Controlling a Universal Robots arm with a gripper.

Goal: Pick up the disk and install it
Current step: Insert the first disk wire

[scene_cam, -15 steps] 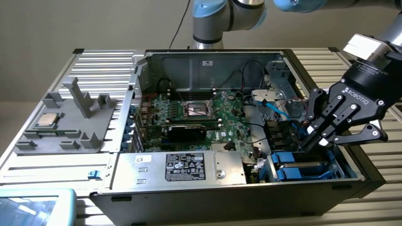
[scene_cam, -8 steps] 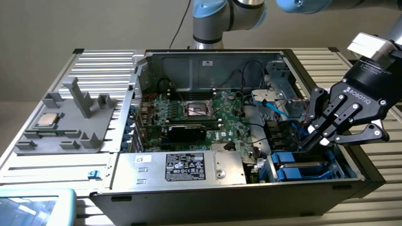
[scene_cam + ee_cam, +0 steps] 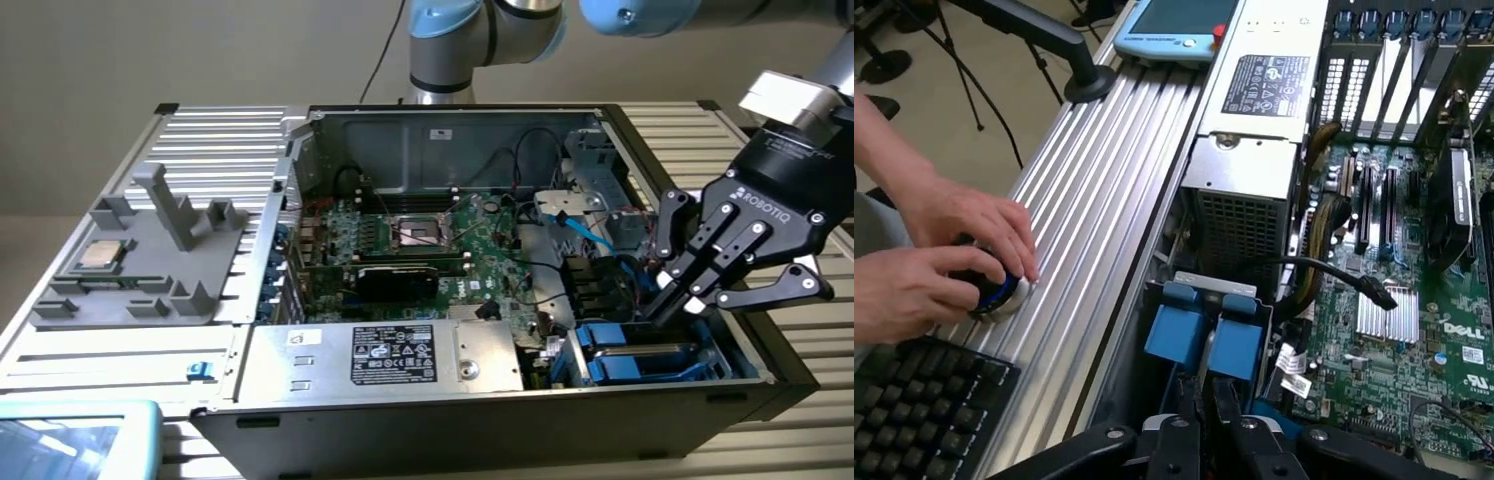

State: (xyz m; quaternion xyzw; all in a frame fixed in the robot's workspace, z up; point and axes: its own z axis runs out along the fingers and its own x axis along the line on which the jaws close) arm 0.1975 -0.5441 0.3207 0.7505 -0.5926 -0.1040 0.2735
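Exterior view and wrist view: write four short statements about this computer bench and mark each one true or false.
1. The end effector reaches down into the case's drive bay, at the blue carriers. True.
2. The CPU chip sits in the motherboard's socket. False: it lies on the grey fixture outside the case, on the exterior view's left.
3. A person's hands are on a round knob on the ribbed table. True.
4. The case is closed by its side panel. False: it lies open, with the motherboard exposed.
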